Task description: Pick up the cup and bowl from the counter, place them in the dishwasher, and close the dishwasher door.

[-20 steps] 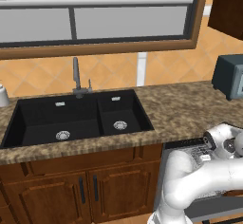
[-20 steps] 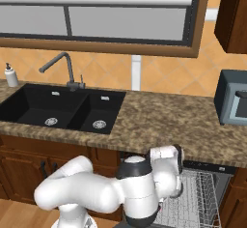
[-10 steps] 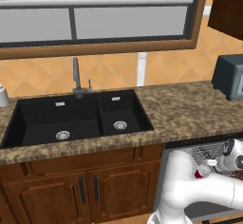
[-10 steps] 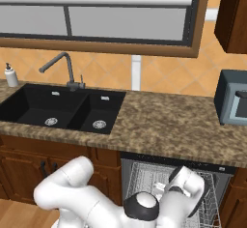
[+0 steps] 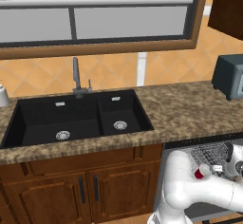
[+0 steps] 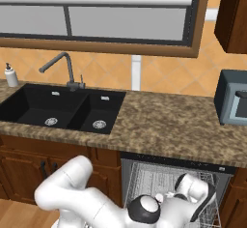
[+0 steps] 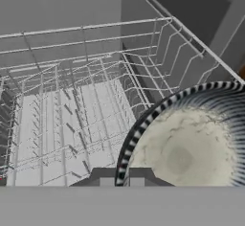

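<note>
We are parked in front of a brown-and-tan speckled granite counter (image 5: 190, 111) with a thick rounded edge, set over brown wooden cabinets (image 5: 85, 185). A black double sink (image 5: 78, 118) is sunk into it, with a grey faucet (image 5: 77, 78) behind. Above run orange tiled wall and a wood-framed window (image 6: 101, 17). A grey microwave-like box (image 6: 231, 98) stands at the counter's right end, and a small white soap dispenser (image 6: 10, 75) at the far left in the right base view.

Below the counter the dishwasher (image 6: 169, 183) stands open, its white wire rack (image 7: 72, 105) visible inside grey walls. Our arm reaches down into it.

In the hand view the bowl (image 7: 191, 143) sits at our gripper (image 7: 118, 178), over the rack's right side. It is round, with a mottled grey-beige inside, a ribbed wall and a rim edged in dark and light dashes. Our fingertips (image 7: 106, 178) are clenched on that rim, one on each side of it. Whether the bowl rests on the wires we cannot tell.
</note>
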